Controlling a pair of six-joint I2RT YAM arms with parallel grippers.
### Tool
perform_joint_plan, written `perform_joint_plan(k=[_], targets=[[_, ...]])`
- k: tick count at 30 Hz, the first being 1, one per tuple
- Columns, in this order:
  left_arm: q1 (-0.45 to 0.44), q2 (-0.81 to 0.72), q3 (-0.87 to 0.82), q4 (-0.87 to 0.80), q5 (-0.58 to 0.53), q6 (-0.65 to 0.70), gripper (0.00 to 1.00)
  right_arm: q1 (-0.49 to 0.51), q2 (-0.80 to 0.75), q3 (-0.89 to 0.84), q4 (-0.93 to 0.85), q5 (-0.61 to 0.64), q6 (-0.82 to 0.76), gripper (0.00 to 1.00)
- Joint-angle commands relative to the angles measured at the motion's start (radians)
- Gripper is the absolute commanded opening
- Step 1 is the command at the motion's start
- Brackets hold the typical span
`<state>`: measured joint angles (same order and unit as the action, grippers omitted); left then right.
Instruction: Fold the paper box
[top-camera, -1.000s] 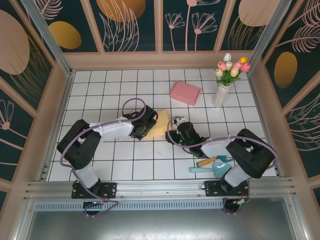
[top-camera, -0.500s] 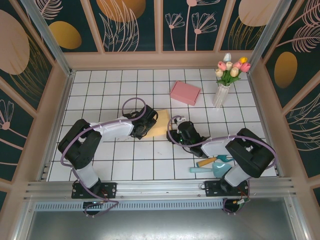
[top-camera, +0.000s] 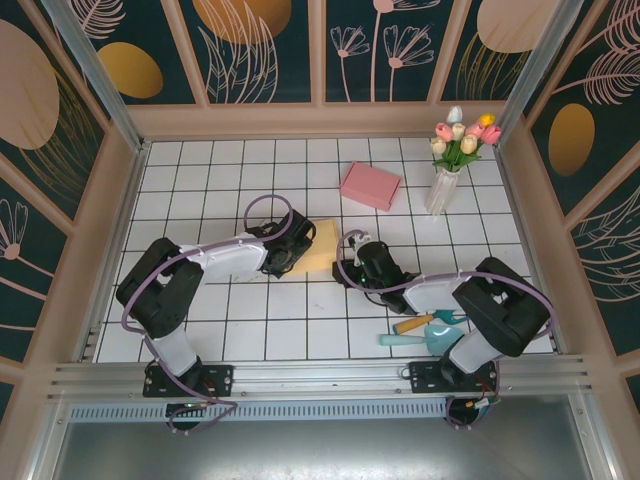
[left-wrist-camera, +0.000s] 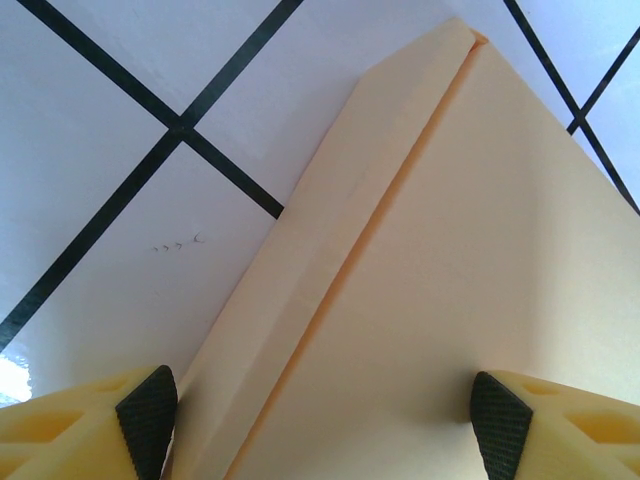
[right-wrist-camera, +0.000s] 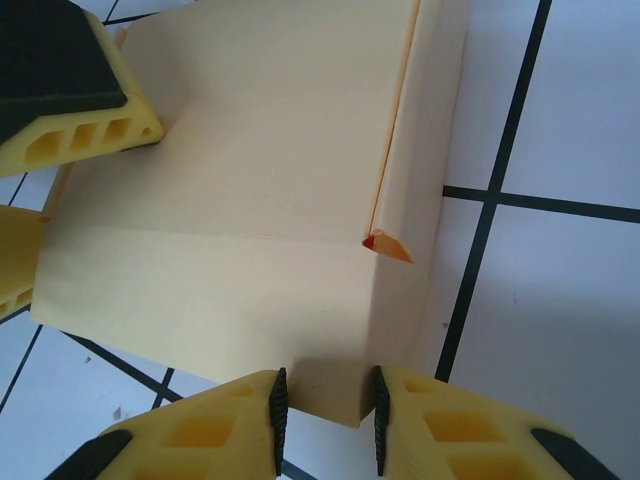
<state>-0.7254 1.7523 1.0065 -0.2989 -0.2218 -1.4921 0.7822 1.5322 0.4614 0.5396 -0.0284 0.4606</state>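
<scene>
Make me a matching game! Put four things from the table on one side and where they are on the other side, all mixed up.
Things:
1. paper box
2. pink box
3. vase of tulips
4. teal tool

Places:
A. near edge of the table, on the right
B. far right side
C. right in the middle
D. far side, just left of the vase

Pairs: 1-C, 2-D, 3-B, 4-A.
</scene>
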Motion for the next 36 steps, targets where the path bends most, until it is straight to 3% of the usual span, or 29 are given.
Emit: perform_joint_plan(k=[1,6,13,36], targets=[[0.009,0.084,-0.040,-0.134,0.022,0.003,0.79,0.018,-0.043,0.034,0.042,-0.121,0.023,0.32],[0.008,0.088,-0.040,-0.137,0.022,0.004,0.79,0.018,-0.057,0.043,0.028,-0.134,0.028,0.31],[0.008,0.091,-0.040,-0.135,0.025,0.006,0.78,0.018,-0.036,0.054,-0.015,-0.061,-0.012,0.32],[0.008,0.099,-0.040,-0.127,0.028,0.009,0.78,0.011,0.085,0.008,0.121,0.005,-0.039,0.29]])
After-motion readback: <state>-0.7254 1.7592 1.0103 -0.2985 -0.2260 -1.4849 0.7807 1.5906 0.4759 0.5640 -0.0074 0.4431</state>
